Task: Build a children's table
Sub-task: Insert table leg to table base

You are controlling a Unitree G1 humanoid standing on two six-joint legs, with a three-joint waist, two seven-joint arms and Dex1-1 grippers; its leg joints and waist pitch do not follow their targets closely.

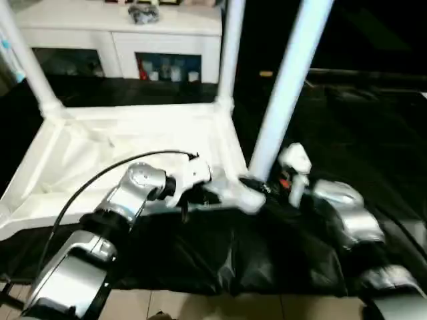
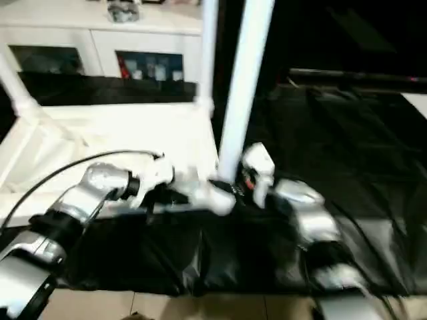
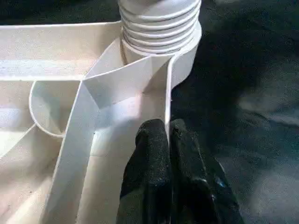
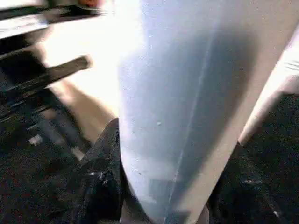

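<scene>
The white table top [image 1: 133, 143] lies upside down on the black-covered work table [image 1: 360, 127], ribbed underside facing up. Two legs already stand upright in its far corner sockets: one at the far left corner [image 1: 27, 60] and one at the far right corner [image 1: 230, 50]. A third leg [image 1: 287, 87] rises tilted from the near right corner, its ribbed foot [image 3: 159, 21] sitting in the round socket there. The right gripper [image 4: 154, 186] is clamped around this leg low down, a black finger [image 4: 100, 182] pressed on its side. The left gripper [image 3: 168, 154] has its fingers pressed together, pinching the thin rim wall of the top just beside that corner socket. Behind the work table stands a white cabinet [image 1: 120, 33]
</scene>
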